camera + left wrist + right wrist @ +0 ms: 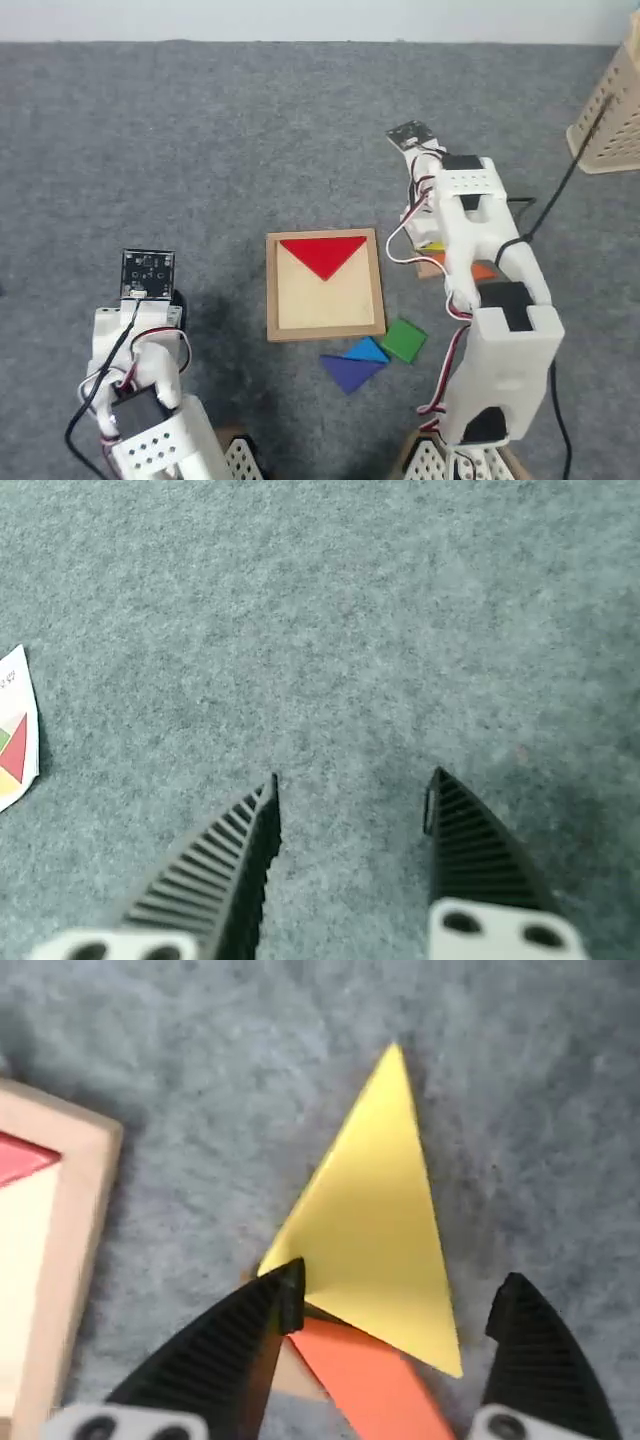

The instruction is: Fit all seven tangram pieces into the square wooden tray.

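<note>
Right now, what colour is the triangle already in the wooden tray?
Red: the triangle in the wooden tray shows best in the high view.

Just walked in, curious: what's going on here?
A tangram is being packed into a wooden tray; one red triangle lies in it. The right gripper, open, hangs over a yellow triangle that overlaps an orange piece beside the tray. The left gripper, open, is over bare carpet. Two blue triangles and a green square lie outside.

Upper left, high view: bare carpet (200,130), lots of room. Rt of tray (272,290), right arm (480,250) covers orange piece (483,271).
</note>
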